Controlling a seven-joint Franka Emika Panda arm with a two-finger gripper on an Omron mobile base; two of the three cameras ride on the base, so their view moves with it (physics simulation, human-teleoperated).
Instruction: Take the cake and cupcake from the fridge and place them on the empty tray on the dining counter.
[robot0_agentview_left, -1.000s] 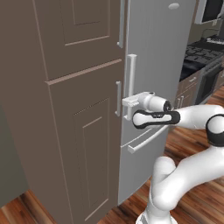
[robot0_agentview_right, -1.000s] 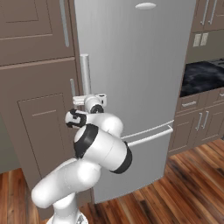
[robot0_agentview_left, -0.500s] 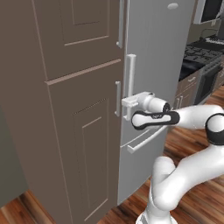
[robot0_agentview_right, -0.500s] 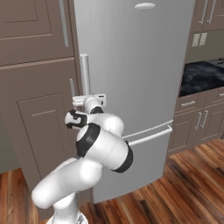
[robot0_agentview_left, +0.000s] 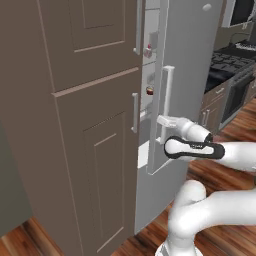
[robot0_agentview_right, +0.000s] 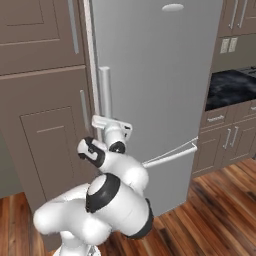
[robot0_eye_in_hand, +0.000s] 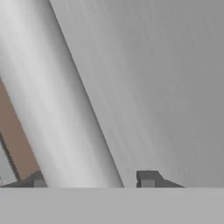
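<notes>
Currently the gripper (robot0_eye_in_hand: 92, 181) straddles the fridge door handle (robot0_eye_in_hand: 57, 109), one finger tip on each side of the bar, pads not closed on it as far as the hand view shows. Left base view: gripper (robot0_agentview_left: 161, 120) at the lower part of the handle (robot0_agentview_left: 167, 100), arm coming in from the right. Fridge (robot0_agentview_right: 155, 75) door is swung partly open; a narrow gap shows the pale inner shelves (robot0_agentview_left: 150, 65). Inside the gap: a small white item with red on top, likely the cake (robot0_agentview_left: 148, 51), on an upper shelf; the cupcake (robot0_agentview_left: 149, 90), small and brown, one shelf lower. Brown cabinets (robot0_agentview_left: 75, 125) stand just left of the fridge. Wood floor (robot0_agentview_right: 220, 210) below.
</notes>
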